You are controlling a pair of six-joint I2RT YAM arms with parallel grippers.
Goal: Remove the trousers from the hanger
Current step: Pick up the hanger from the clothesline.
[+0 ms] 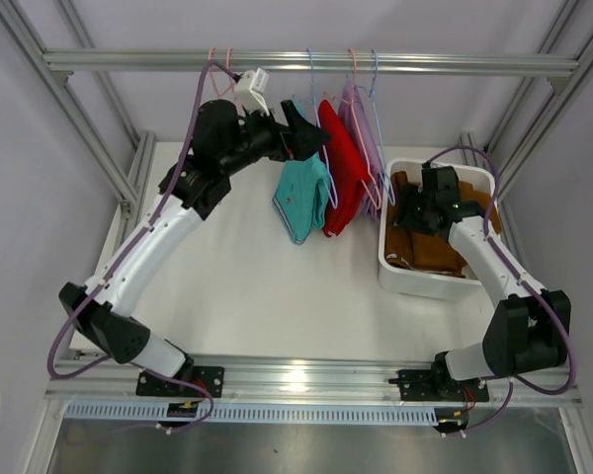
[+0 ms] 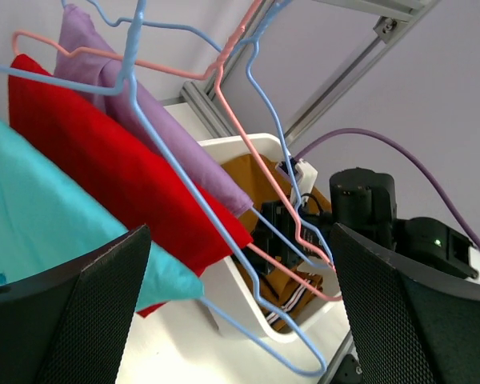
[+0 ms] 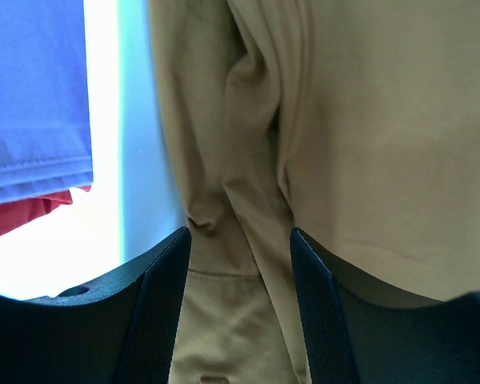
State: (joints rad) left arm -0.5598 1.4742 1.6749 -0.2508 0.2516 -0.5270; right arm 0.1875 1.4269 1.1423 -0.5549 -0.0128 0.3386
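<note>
Left gripper [image 1: 306, 133] is up at the rail [image 1: 306, 61], at the top edge of the teal trousers [image 1: 301, 197]. Jaws are wide open with nothing held. In the left wrist view the teal cloth sits against the left-hand finger [image 2: 72, 320], and only its lower corner reaches into the gap. The other finger is clear of any cloth.

On the rail, left to right: teal, red trousers [image 1: 341, 178], lavender trousers [image 1: 366, 138]. All three are on wire hangers and packed close, each touching the next. Teal is draped on a blue hanger [image 2: 168, 160]. A blue hanger [image 2: 256, 156] holds the lavender pair.

Right gripper [image 1: 425, 212] is down inside the white bin [image 1: 435, 281], right of the hanging row. The jaws are narrowed, with a fold of the brown trousers [image 3: 368, 144] running between the pads [image 3: 164, 320] and touching both. Can't tell if it's actually clamped or just lying there.

The bin holds brown cloth, bunched and filling most of it. A striped edge shows at the near side in the left wrist view. Can't tell if that's one garment or more. The hems of the lavender and red trousers hang just beside the bin's left wall, outside it.
</note>
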